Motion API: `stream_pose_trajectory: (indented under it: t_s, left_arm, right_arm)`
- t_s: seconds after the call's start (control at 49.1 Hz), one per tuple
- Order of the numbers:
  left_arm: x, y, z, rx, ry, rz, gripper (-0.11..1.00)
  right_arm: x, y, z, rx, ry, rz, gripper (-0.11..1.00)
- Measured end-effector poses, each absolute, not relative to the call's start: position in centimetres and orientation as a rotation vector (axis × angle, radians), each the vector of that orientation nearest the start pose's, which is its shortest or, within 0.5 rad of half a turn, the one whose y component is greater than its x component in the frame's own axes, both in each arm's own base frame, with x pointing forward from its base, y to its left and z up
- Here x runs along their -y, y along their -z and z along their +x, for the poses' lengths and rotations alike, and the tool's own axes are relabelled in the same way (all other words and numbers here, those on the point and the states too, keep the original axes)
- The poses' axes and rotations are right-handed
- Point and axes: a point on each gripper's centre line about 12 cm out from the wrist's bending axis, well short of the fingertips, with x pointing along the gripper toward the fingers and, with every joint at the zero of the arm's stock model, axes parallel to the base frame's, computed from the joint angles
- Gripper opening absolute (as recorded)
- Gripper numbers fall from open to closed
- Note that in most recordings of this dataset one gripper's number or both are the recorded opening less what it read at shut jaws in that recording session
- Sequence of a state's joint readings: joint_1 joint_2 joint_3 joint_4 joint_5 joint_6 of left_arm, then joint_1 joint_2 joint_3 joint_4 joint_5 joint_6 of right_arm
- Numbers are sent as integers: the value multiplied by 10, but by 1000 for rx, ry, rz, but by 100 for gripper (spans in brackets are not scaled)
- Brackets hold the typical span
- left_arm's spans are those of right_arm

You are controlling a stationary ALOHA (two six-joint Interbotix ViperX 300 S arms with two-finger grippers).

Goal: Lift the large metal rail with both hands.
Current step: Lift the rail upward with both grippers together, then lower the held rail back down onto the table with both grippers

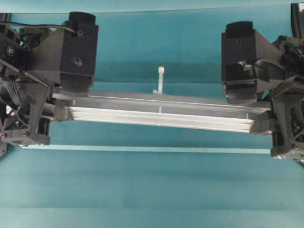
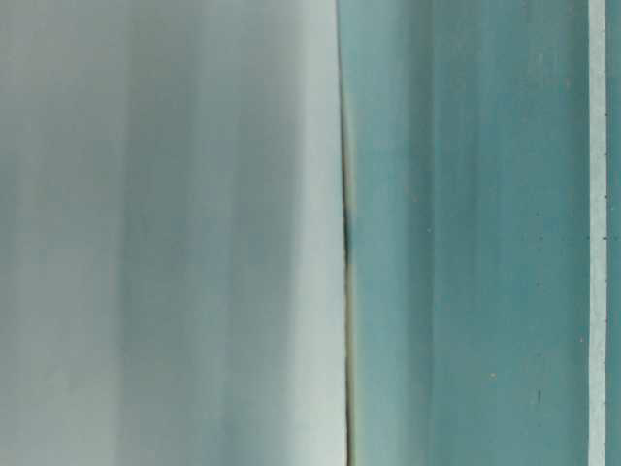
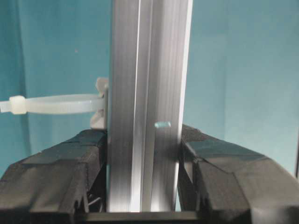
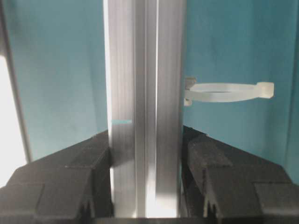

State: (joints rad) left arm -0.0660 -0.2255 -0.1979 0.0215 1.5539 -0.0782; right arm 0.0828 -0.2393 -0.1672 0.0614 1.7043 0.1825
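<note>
rail (image 1: 161, 113) runs left to right, left gripper (image 3: 142, 186) and right gripper (image 4: 145, 186) each clamped on one end

No readable text, label, brand, number or sign shows in any view; every visible surface is free of visible writing, or too blurred to read.

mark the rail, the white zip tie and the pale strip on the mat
rail (image 1: 161, 111): overhead view, mid-span of its grooved face.
zip tie (image 3: 60, 103): left wrist view, the loop beside the rail.
strip (image 1: 142, 148): overhead view, middle of its length.
</note>
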Motion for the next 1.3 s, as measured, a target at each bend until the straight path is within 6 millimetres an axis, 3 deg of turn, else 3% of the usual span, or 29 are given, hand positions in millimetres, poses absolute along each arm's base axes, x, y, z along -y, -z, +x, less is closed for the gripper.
stream_pose_trajectory:
  t_s: [0.407,0.57,0.732,0.916,1.302]
  left_arm:
    - [16,-449,316,-1124,-20,-32,36]
    - [16,-437,317,-1151,-18,-25,36]
    - [7,-402,321,-1223,-39,-26,36]
    - [1,-355,323,-1269,-53,-37,36]
    - [-2,-300,314,-1228,-52,-32,36]
  right_arm:
    - [-22,-434,288,-1306,33,130,39]
    - [-18,-428,287,-1317,39,124,39]
    - [-12,-404,285,-1364,32,98,39]
    - [-6,-361,284,-1424,27,70,39]
    - [-2,-291,286,-1382,13,28,38]
